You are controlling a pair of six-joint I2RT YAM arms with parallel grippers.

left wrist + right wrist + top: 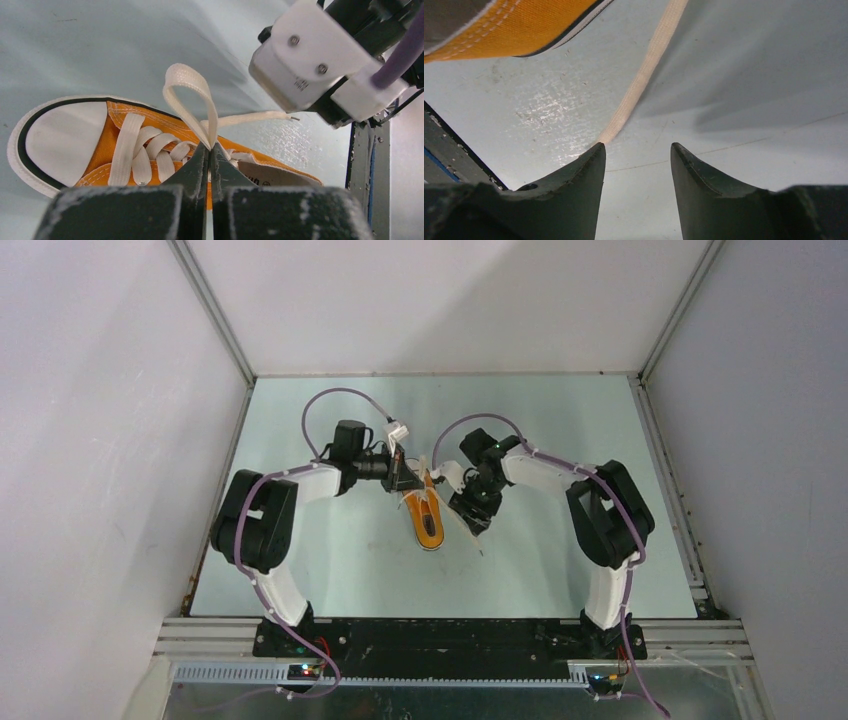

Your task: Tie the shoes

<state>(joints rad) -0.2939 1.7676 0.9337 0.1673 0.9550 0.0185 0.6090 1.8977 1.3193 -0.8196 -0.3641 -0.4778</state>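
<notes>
The orange sneaker point(428, 520) lies mid-table with its heel opening toward the arms. In the left wrist view it point(100, 145) shows its white toe cap at the left and crossed white laces. My left gripper point(210, 146) is shut on a white lace loop point(190, 95) that stands up above the shoe; in the top view it point(406, 478) is at the shoe's far end. My right gripper point(638, 146) is open and empty just above the table, right of the shoe point(519, 25). A loose lace point(644, 75) runs down to its left fingertip point(596, 150).
The right arm's white wrist housing point(320, 55) hangs close above the shoe in the left wrist view. A loose lace end point(476, 540) trails on the table right of the shoe. Grey enclosure walls point(110, 440) surround the table on three sides.
</notes>
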